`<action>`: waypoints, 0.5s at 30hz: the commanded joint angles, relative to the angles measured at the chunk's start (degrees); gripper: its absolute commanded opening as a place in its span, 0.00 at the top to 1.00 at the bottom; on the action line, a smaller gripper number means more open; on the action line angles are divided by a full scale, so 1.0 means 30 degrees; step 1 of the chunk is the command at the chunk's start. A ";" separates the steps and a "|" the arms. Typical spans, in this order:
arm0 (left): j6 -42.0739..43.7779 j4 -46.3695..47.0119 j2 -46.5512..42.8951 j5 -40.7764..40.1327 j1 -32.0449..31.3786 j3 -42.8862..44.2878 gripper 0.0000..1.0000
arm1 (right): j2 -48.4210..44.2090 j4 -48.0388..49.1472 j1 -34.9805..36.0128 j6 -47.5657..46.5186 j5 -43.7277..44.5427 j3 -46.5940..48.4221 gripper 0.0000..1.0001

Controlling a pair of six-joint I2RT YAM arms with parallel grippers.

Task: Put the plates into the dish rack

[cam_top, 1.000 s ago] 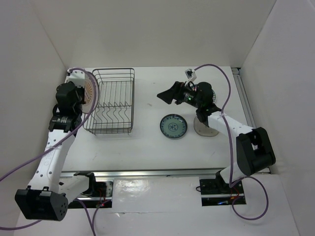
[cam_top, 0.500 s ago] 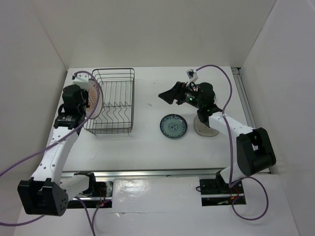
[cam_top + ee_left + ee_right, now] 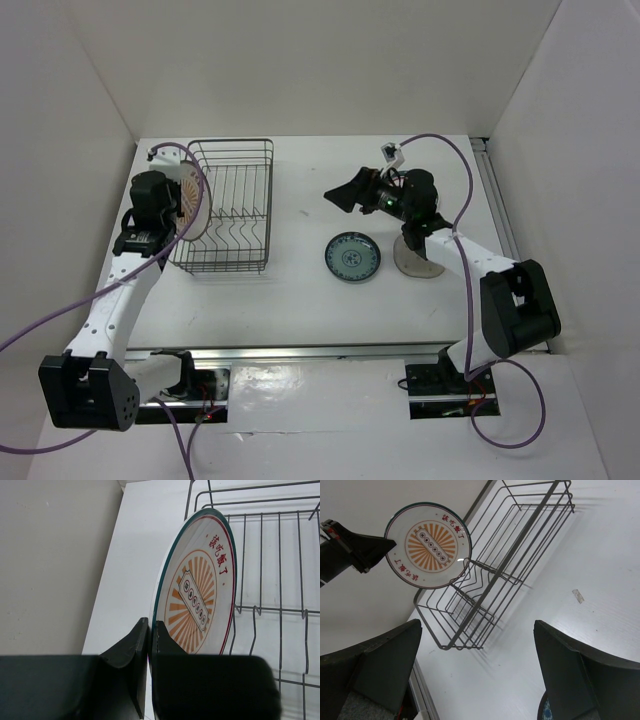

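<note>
My left gripper (image 3: 172,212) (image 3: 150,626) is shut on the rim of the white plate with the orange centre (image 3: 190,200) (image 3: 200,595). It holds the plate upright on edge, its lower edge set in the left side of the dish rack (image 3: 230,141) (image 3: 261,555). The right wrist view shows that plate (image 3: 427,545) in the rack's left side. My right gripper (image 3: 343,191) (image 3: 476,630) hangs open and empty over the table right of the rack. The blue-green plate (image 3: 352,257) lies flat below it. The translucent plate (image 3: 418,260) lies partly under the right arm.
White walls close in the table on the left, back and right. The left wall stands close behind my left gripper. A purple cable (image 3: 445,140) loops above the right arm. A small scrap (image 3: 578,596) lies on the table right of the rack.
My left arm has carried the white plate to the right, from outside the rack's left wall into its left side. The right arm has barely moved.
</note>
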 commanded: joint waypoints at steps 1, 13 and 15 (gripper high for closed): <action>-0.0741 0.1428 -0.0184 0.0867 -0.0057 0.0195 0.87 | -0.0777 0.1265 -0.0270 0.0149 -0.0251 -0.0156 0.00; -0.1735 0.0666 0.0197 0.1806 -0.0233 0.0546 0.66 | -0.0777 0.1267 -0.0270 0.0149 -0.0251 -0.0156 0.00; -0.1913 0.0666 0.0197 0.2038 -0.0233 0.0546 0.65 | -0.0777 0.1267 -0.0446 0.0149 -0.0251 -0.0156 0.00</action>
